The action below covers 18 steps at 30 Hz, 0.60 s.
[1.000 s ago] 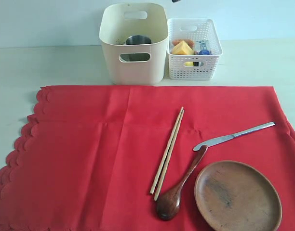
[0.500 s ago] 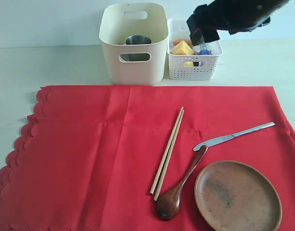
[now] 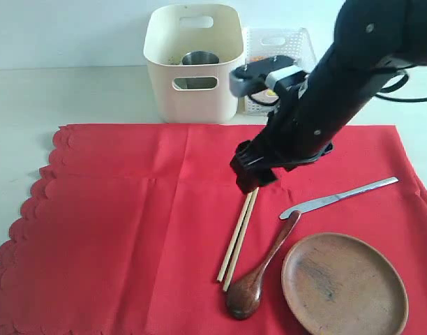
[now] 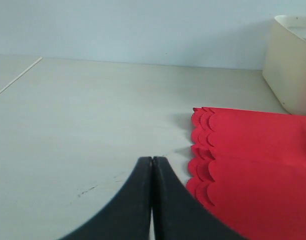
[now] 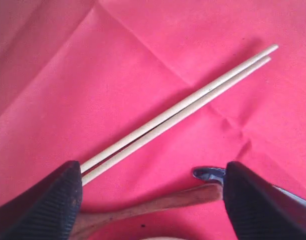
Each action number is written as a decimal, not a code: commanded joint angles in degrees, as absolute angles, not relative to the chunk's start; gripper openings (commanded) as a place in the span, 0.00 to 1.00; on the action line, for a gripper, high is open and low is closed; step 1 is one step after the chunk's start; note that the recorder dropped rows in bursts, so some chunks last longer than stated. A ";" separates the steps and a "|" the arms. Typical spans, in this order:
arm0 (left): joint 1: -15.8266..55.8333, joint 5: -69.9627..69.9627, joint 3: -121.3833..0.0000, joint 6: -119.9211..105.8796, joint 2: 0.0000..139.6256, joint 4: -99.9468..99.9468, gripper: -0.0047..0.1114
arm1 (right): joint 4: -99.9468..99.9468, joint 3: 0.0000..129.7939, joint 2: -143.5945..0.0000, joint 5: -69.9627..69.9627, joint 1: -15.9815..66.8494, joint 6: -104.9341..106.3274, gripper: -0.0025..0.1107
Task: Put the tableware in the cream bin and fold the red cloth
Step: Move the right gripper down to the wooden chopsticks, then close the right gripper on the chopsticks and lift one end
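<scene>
My left gripper (image 4: 152,161) is pressed together, empty, held up above the table, short of the red cloth's (image 3: 116,223) scalloped edge. At center frame my right gripper (image 3: 253,176) stands wide apart, gripping nothing, over the upper end of the 2 wooden chopsticks (image 3: 236,237). The cream bin (image 3: 192,94) sits at upper center.

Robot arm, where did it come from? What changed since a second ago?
The right gripper swung in from the upper right, past the white basket, and came down over the red cloth. Open and empty, it now hangs over the far end of the wooden chopsticks. Nothing was grabbed or dropped. The dark wooden spoon, steel knife, wooden plate and the steel cup in the cream bin stayed put.
</scene>
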<state>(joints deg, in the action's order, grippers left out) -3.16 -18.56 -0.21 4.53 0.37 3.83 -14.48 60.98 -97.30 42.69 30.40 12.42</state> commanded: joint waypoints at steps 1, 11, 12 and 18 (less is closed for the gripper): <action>-2.83 -18.35 0.00 4.79 0.00 3.72 0.05 | -5.26 60.93 -102.42 36.94 33.52 1.92 0.68; -2.83 -18.35 0.00 4.79 0.00 3.72 0.05 | -6.94 60.93 -109.91 28.46 34.02 -9.08 0.68; -2.83 -18.35 0.00 4.79 0.00 3.72 0.05 | -6.67 60.93 -110.40 28.06 34.02 -9.08 0.68; -2.83 -18.35 0.00 4.79 0.00 3.72 0.05 | -7.11 60.93 -113.61 27.60 34.02 -9.08 0.68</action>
<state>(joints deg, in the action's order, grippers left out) -3.16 -18.56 -0.21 4.53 0.37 3.83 -6.29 60.97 -112.40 28.43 33.94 -8.84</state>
